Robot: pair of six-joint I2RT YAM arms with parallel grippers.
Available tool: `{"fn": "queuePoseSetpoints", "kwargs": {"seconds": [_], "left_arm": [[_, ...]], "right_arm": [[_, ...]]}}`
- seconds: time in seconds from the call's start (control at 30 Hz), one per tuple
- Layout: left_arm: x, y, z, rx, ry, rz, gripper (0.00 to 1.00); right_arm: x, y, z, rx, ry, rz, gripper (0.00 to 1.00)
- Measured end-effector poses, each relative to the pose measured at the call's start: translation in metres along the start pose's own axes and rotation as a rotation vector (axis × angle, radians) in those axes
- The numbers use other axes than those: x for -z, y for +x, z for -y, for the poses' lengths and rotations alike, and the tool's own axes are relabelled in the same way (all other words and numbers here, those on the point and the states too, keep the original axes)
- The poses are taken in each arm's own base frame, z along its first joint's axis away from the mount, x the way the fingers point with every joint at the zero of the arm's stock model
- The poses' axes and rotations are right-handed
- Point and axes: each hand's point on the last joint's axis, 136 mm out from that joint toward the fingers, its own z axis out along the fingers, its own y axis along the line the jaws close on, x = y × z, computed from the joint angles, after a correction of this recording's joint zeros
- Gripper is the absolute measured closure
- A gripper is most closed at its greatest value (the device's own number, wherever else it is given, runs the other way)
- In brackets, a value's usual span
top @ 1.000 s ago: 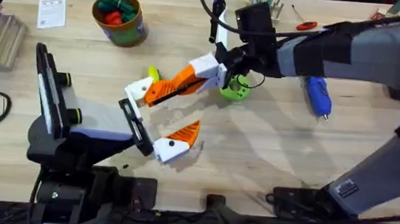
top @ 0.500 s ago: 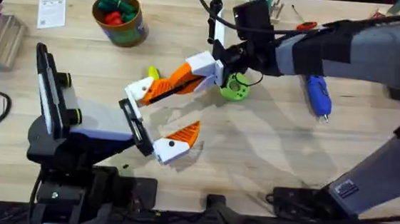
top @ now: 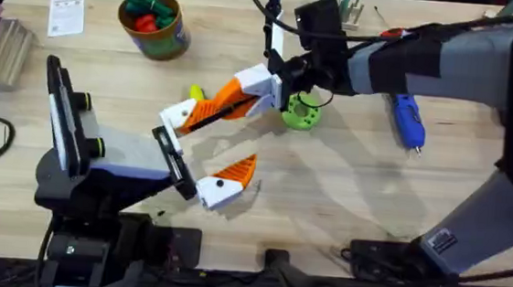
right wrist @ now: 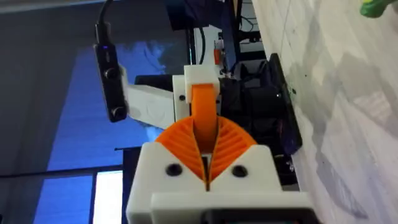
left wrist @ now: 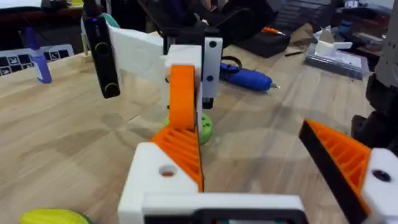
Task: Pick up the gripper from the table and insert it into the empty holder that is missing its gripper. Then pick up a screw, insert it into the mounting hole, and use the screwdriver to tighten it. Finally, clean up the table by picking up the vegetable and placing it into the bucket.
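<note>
Left gripper (top: 224,146) near front, low over table, spread wide. Holder (top: 178,113) on its far finger, orange gripper (top: 215,105) seated against it, slanting up. Right gripper (top: 240,95) reached across middle, pinched tight on that wedge. Versus a second ago: nudged slightly leftward and farther back, wedge with it. Vegetable (top: 195,94) just behind holder. Screwdriver (top: 407,121) lying at right. Bucket (top: 159,35) far left.

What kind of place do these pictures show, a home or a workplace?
Probably a robotics lab workbench: a wooden table with a blue screwdriver, a bucket of toy vegetables, and an instruction card.
</note>
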Motion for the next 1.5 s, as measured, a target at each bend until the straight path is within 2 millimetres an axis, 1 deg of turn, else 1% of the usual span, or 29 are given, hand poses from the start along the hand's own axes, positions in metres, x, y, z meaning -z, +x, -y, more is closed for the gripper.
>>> {"fn": "queuePoseSetpoints", "kwargs": {"seconds": [0.33,0.43,0.6,0.73,1.5], "left_arm": [[0.0000,0.0000,0.0000,0.006,0.000,0.000,0.015],[0.0000,0.0001,0.0000,0.014,0.000,0.000,0.015],[0.0002,-0.0004,-0.0029,0.008,-0.016,0.002,0.015],[0.0002,-0.0002,-0.0023,0.014,-0.012,0.001,0.015],[0.0002,-0.0001,-0.0019,0.018,-0.010,0.001,0.014]], "right_arm": [[-0.0008,-0.0006,0.0003,0.004,0.004,0.002,0.993],[-0.0055,-0.0007,0.0008,0.012,0.012,0.001,0.993],[-0.0088,-0.0057,-0.0029,0.078,0.017,0.012,0.993],[-0.0090,-0.0031,0.0006,0.056,0.016,0.011,0.993],[-0.0086,-0.0027,0.0004,-0.002,0.014,0.010,0.993]]}}
